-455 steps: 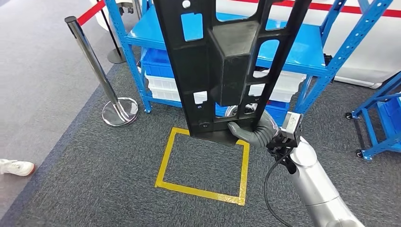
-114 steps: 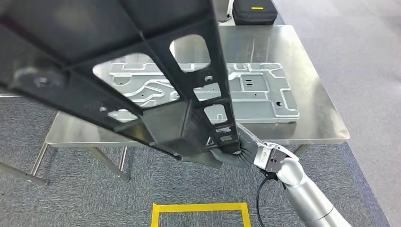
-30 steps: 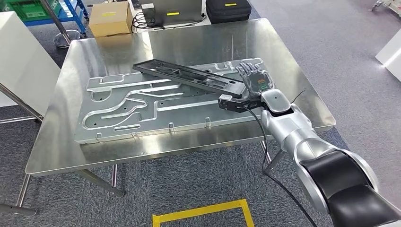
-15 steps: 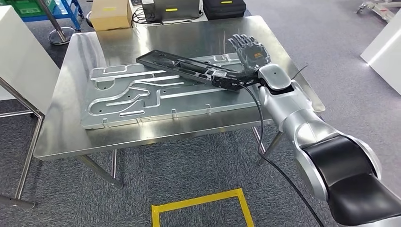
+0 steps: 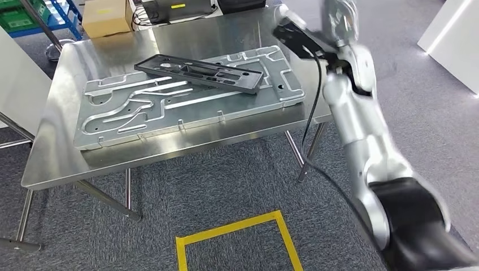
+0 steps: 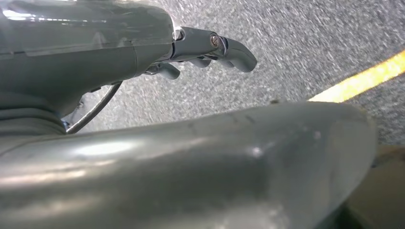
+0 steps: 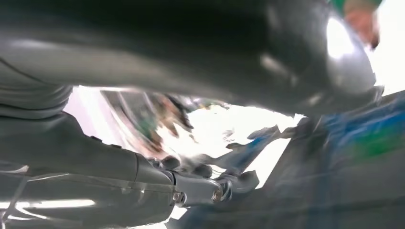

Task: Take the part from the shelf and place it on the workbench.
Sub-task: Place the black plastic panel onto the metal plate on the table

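Note:
The long black frame part (image 5: 197,72) lies flat across the embossed silver plate (image 5: 141,113) on the steel workbench (image 5: 85,164). Nothing touches it. My right arm (image 5: 350,101) is raised high beside the bench's right end, well above the part. In the right wrist view my right hand (image 7: 205,186) holds nothing and its fingers are stretched out; the background is blurred. My left hand (image 6: 210,47) hangs over grey carpet in the left wrist view, fingers loosely bent around nothing.
A cardboard box (image 5: 105,17) and dark cases (image 5: 169,8) stand on a white surface behind the bench. A yellow tape square (image 5: 237,237) marks the carpet in front. A white panel (image 5: 17,79) stands at the left, another (image 5: 452,39) at the right.
My right hand has let go of the black part and risen up and away from it. The part stays on the plate. The view has shifted slightly.

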Robot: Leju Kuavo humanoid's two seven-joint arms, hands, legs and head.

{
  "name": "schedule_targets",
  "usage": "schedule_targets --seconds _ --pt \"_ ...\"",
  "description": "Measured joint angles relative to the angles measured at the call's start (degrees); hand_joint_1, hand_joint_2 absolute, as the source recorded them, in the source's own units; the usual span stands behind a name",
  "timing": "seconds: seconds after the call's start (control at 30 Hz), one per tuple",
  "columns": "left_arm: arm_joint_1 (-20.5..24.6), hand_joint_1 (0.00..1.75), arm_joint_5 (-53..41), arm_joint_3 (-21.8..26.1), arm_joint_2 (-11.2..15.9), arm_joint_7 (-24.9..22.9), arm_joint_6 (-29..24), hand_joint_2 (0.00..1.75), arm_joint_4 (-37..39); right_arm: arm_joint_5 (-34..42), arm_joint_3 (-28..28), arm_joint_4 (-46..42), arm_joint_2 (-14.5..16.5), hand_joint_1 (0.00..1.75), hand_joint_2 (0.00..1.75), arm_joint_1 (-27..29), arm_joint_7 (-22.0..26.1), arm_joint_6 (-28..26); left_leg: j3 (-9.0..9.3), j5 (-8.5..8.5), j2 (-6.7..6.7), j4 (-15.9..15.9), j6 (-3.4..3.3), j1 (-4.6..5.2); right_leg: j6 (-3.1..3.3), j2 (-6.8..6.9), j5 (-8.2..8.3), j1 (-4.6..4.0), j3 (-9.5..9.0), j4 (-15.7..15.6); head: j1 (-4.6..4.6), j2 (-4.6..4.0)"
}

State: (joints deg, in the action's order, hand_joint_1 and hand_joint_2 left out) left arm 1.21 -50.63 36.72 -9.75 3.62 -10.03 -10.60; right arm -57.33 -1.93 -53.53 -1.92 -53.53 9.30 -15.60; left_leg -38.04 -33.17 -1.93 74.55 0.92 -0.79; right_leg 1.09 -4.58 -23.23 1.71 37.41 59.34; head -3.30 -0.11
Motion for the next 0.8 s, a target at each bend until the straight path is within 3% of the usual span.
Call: schedule_targets --seconds 0.03,0.07,0.13,0.17,0.2,0.27,0.3,0.33,0.37,0.43,0.47,0.5,0.53,0.6,0.63,0.7,0.73,0.8 --pt "0.1 0.0 0.1 0.3 0.0 -0.1 -0.1 0.0 0.0 1.6 6.7 -4.1 0.5 0.0 0.0 7.7 0.6 -1.9 2.13 0.65 0.14 -1.5 -0.63 0.27 0.05 0.19 0.2 -0.45 -0.03 -0.1 0.0 0.0" --pt "0.2 0.0 0.1 0.5 -0.1 -0.2 -0.1 0.0 0.1 2.6 13.9 -8.0 1.3 0.0 0.0 15.4 1.8 -3.0 4.84 1.8 0.26 -4.8 -1.52 0.7 0.12 0.58 0.36 -0.93 0.05 -0.1 0.01 0.0" --pt "0.6 0.0 0.0 0.7 0.0 -0.5 -0.4 0.0 0.0 4.0 27.9 -14.7 3.4 0.0 0.0 29.9 6.5 -5.2 10.07 2.54 0.08 -13.2 -3.69 1.71 0.32 1.92 0.83 -1.58 0.45 -0.1 0.03 0.0" --pt "0.7 0.0 -0.1 0.8 0.0 -0.8 -0.5 0.0 0.0 4.6 33.7 -16.7 4.3 0.0 0.0 35.9 10.3 -6.7 11.66 2.45 0.1 -16.2 -4.26 2.05 0.26 2.51 1.19 -1.64 0.6 -0.3 0.05 0.0" --pt "1.0 0.0 -0.3 0.9 0.1 -1.1 -0.7 0.0 0.0 5.0 38.7 -17.3 4.9 0.0 0.0 40.7 14.5 -8.4 12.45 2.15 0.26 -18.1 -4.56 2.22 0.08 3.02 1.64 -1.52 0.65 -0.5 0.03 0.0" --pt "1.4 0.0 -0.6 1.1 0.0 -1.6 -0.9 0.0 0.0 4.4 46.5 -16.2 5.5 0.0 0.0 47.4 21.5 -10.3 12.52 3.39 1.03 -19.6 -4.4 2.08 -0.54 3.42 2.67 -1.33 0.52 -1.5 0.01 0.0" --pt "1.7 0.0 -0.8 1.2 0.0 -1.7 -0.9 0.0 0.0 3.6 49.7 -15.7 6.1 0.0 0.0 49.4 23.2 -10.3 12.42 4.42 1.25 -20.4 -4.25 1.88 -0.84 3.51 2.35 -1.3 0.61 -1.7 -0.02 0.0" --pt "1.9 0.0 -0.9 1.4 -0.1 -1.7 -0.9 0.0 0.0 2.7 52.5 -15.6 7.1 0.0 0.0 50.7 23.9 -9.6 12.13 5.56 1.32 -21.2 -4.02 1.59 -1.16 3.57 0.81 -1.35 0.91 -1.1 0.0 0.0" --pt "2.2 0.0 -0.9 1.6 -0.1 -1.8 -0.9 0.0 0.0 1.9 55.0 -15.8 8.4 0.0 0.0 51.5 24.0 -8.8 11.7 6.6 1.32 -21.8 -3.61 1.26 -1.53 3.59 -1.84 -1.33 1.42 0.6 -0.01 0.0" --pt "2.5 0.0 -1.1 1.8 -0.1 -1.8 -0.9 0.0 0.0 0.7 59.0 -16.7 11.3 0.0 0.0 52.3 23.3 -7.1 10.07 8.0 1.26 -21.7 -2.94 0.72 -2.47 3.68 -7.99 -1.05 2.62 7.3 0.0 0.0" --pt "2.5 0.0 -1.1 1.8 -0.1 -1.8 -0.9 0.0 0.0 0.4 60.4 -17.3 13.0 0.0 0.0 52.6 23.0 -6.6 9.08 8.56 1.26 -21.4 -2.56 0.41 -2.98 3.7 -9.32 -0.84 2.91 10.8 0.0 0.0" --pt "2.5 0.0 -1.1 1.9 -0.2 -1.8 -0.9 0.0 0.0 0.2 61.7 -18.0 14.7 0.0 0.0 52.8 22.8 -6.2 7.97 9.08 1.26 -20.9 -2.15 0.03 -3.51 3.71 -9.08 -0.58 2.65 13.2 0.0 0.0" --pt "2.5 0.0 -1.1 1.9 -0.2 -1.8 -0.9 0.0 0.0 0.1 62.8 -18.7 16.5 0.0 0.0 52.9 22.6 -5.9 6.73 9.53 1.26 -20.2 -1.68 -0.43 -4.1 3.71 -7.64 -0.27 1.6 13.8 0.0 0.0" --pt "2.7 0.0 -1.2 1.9 -0.2 -1.8 -0.9 0.0 -0.1 -0.1 64.3 -20.0 19.5 0.0 0.0 53.1 22.6 -5.6 4.18 10.25 1.33 -18.4 -0.65 -1.26 -5.42 3.45 -5.14 0.76 -3.26 9.5 0.0 0.0" --pt "2.8 0.0 -1.3 1.9 -0.2 -1.8 -0.9 0.0 -0.1 -0.2 64.6 -20.4 20.3 0.0 0.0 53.1 22.5 -5.5 2.95 10.5 1.48 -17.5 -0.13 -1.51 -5.93 2.96 -5.71 1.08 -6.54 5.4 0.02 0.0" --pt "3.1 0.0 -1.4 1.9 -0.2 -1.9 -1.0 0.0 -0.2 -0.3 65.1 -21.1 20.4 0.0 0.0 53.2 22.2 -5.1 1.37 11.34 1.91 -16.2 0.94 -1.62 -5.33 2.22 -8.09 1.16 -10.37 -0.6 -0.01 0.0" --pt "3.0 0.0 -1.5 1.9 -0.2 -2.0 -1.0 0.0 -0.2 -0.1 65.4 -21.0 20.4 0.0 0.0 53.2 21.4 -4.2 0.96 11.99 2.16 -16.2 1.47 -1.73 -4.52 2.19 -8.57 0.77 -10.67 -1.7 -0.02 0.0" --pt "2.7 0.0 -1.9 1.9 -0.3 -2.6 -1.1 0.0 -0.2 1.0 66.9 -18.7 20.1 0.0 0.0 53.3 18.3 -0.9 0.43 12.7 2.42 -16.5 2.22 -2.19 -2.81 3.0 -7.55 0.51 -9.5 -1.6 -0.07 0.0"
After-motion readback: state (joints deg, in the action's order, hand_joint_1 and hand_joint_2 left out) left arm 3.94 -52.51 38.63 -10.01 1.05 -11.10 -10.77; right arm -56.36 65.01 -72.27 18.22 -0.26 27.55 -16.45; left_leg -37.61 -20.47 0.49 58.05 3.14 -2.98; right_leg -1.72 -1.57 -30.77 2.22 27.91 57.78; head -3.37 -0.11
